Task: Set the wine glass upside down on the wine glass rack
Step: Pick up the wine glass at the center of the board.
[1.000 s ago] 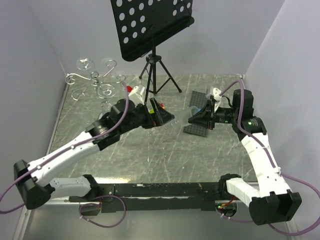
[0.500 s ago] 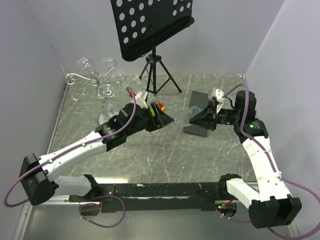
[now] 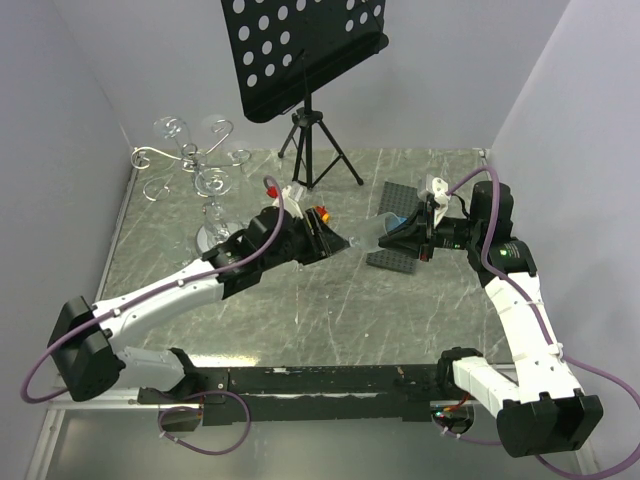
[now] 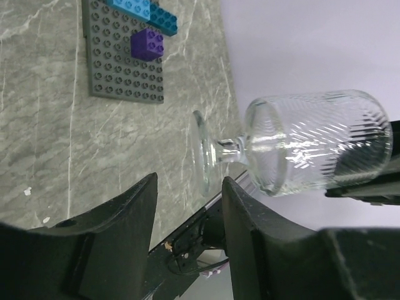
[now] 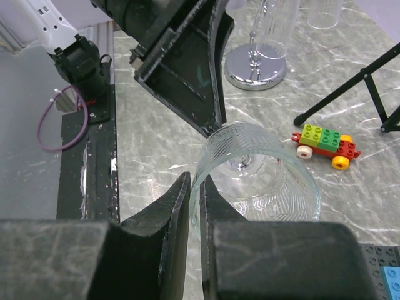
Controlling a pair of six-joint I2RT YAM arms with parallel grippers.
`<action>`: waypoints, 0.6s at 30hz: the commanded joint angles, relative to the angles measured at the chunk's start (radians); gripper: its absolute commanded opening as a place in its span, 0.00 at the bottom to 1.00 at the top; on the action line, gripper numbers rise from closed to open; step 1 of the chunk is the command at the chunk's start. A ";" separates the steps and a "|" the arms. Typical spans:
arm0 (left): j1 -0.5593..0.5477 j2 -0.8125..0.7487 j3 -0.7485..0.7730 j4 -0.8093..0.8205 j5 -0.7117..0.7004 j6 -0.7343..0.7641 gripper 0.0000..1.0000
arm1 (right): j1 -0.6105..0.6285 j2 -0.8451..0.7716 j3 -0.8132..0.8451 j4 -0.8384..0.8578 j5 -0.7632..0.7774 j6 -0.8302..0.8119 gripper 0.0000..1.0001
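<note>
Your surface [image 3: 330,310] is grey with pale marble-like veining, evenly lit, with soft glare. Plain pale walls close it on three sides: back wall [image 3: 450,80], left wall [image 3: 50,150], right wall [image 3: 585,150]. A black perforated music stand [image 3: 300,50] on a tripod stands at the rear, its desk tilted. A black rail [image 3: 320,381] runs along your near edge.

Left hand reaches the glass

The left arm [image 3: 190,285] has stretched farther across the tabletop [image 3: 330,310], toward the right side. A moment ago its left hand [image 3: 335,240] was already close to the wine glass [image 3: 375,232]. Now the round foot of the glass sits right at its fingertips [image 4: 147,187]. The fingers were spread wide before, and they have come closer together. The right hand [image 5: 194,187] has stayed still with the glass.
</note>
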 commanded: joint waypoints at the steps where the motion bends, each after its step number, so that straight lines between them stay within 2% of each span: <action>1: -0.004 0.019 0.042 0.056 0.024 0.001 0.49 | -0.008 -0.024 0.006 0.080 -0.069 -0.015 0.00; 11: 0.003 0.041 0.055 0.093 0.053 0.009 0.37 | -0.008 -0.023 0.003 0.082 -0.083 -0.013 0.00; 18: 0.022 0.036 0.033 0.118 0.079 0.003 0.32 | -0.007 -0.021 0.001 0.085 -0.097 -0.008 0.00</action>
